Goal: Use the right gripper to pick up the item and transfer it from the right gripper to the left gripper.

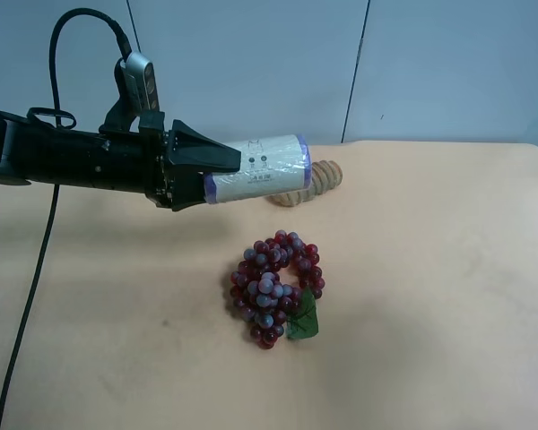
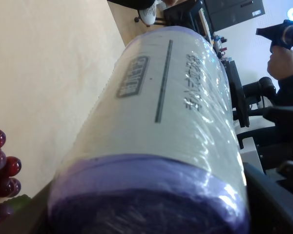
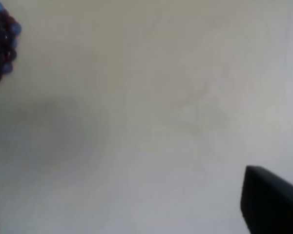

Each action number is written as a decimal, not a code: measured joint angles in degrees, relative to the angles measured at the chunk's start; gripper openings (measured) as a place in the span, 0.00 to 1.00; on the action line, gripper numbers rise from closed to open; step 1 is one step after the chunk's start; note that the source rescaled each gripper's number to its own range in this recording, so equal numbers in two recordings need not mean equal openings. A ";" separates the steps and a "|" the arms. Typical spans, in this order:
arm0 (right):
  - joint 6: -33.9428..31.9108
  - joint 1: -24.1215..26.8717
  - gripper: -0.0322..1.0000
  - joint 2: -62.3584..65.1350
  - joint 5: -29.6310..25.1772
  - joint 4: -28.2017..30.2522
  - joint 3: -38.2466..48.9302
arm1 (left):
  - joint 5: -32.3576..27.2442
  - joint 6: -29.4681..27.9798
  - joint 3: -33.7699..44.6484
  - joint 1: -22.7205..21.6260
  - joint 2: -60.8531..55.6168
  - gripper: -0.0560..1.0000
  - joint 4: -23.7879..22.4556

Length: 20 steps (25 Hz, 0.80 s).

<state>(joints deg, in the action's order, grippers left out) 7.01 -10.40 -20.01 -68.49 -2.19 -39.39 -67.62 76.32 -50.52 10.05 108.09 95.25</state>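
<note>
The item, a cream-white can point(image 1: 264, 166) with a purple band, is held lying sideways above the table. The left gripper point(image 1: 217, 176), on the black arm with the grey camera module at the exterior high view's left, is shut on its purple-banded end. The left wrist view shows the can point(image 2: 161, 126) close up between the dark fingers point(image 2: 276, 202). The right gripper point(image 3: 119, 187) shows only in the right wrist view. Its fingertips point(image 3: 271, 200) stand far apart over bare table, holding nothing. The right arm is out of the exterior high view.
A bunch of dark red grapes point(image 1: 276, 287) with a green leaf lies on the tan table point(image 1: 448, 269) below the can. It also shows in the right wrist view point(image 3: 2, 41). A ribbed wooden piece point(image 1: 318, 179) lies behind the can.
</note>
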 joint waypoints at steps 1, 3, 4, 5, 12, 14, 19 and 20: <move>0.00 0.00 1.00 1.60 -0.52 -0.18 0.00 | 0.00 0.00 0.00 0.00 0.00 0.07 -0.33; 0.00 0.00 1.00 4.75 -0.30 -0.89 0.53 | 0.00 0.00 0.00 0.00 0.00 0.07 -1.22; 0.00 0.00 1.00 5.99 0.10 -1.12 1.26 | 0.00 0.00 0.00 0.00 0.00 0.07 -1.43; 0.00 0.00 1.00 7.39 0.46 -1.36 2.48 | 0.00 0.00 0.00 0.00 0.00 0.07 -1.54; -0.05 0.00 1.00 10.78 4.46 1.11 9.42 | 0.00 0.00 0.00 0.00 0.00 0.07 -1.55; -0.25 0.00 1.00 10.78 5.91 2.86 10.38 | 0.00 0.00 0.00 0.00 0.00 0.07 -1.55; -1.25 0.00 1.00 10.78 6.94 3.17 10.59 | 0.00 0.00 0.00 0.00 0.00 0.06 -1.60; -1.51 0.00 1.00 10.78 6.94 3.12 10.59 | 0.00 0.00 0.00 0.00 0.00 0.06 -1.60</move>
<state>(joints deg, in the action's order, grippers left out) 5.50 -10.40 -9.23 -61.56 0.92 -28.79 -67.62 76.32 -50.52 10.05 108.09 93.65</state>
